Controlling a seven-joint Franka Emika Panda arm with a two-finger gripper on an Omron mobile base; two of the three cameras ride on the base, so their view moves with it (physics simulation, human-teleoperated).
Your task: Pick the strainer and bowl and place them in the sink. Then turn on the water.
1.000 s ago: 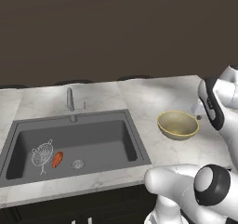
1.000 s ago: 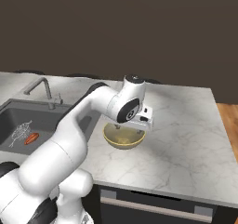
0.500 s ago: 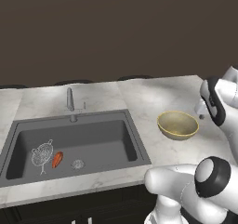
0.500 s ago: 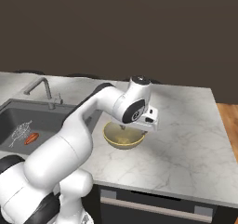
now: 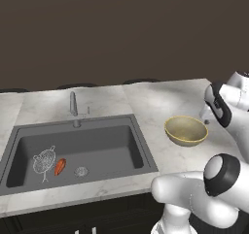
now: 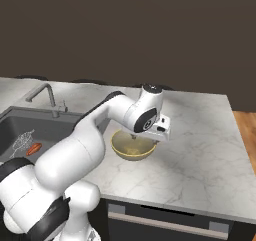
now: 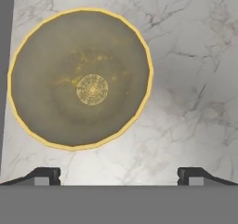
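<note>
The pale yellow-tan bowl (image 5: 186, 130) (image 6: 133, 146) sits upright on the white marble counter, right of the sink (image 5: 104, 143). My gripper (image 6: 149, 136) (image 7: 120, 176) hovers open just above it, over the bowl's rim on the side away from the sink, with nothing between the fingers. In the hand view the bowl (image 7: 81, 79) lies to the upper left of the fingertips (image 7: 46, 175). The silver mesh strainer (image 5: 44, 161) (image 6: 22, 140) lies on the floor of the dark grey sink, at its left end.
A small orange-red object (image 5: 59, 166) lies beside the strainer, near the round drain (image 5: 81, 171). The faucet (image 5: 73, 104) (image 6: 47, 95) stands behind the basin. Marble counter stretches right of the bowl to its edge (image 6: 235, 135).
My hand has shifted slightly to the right above the bowl. The jaws stay open; bowl and strainer have not moved.
</note>
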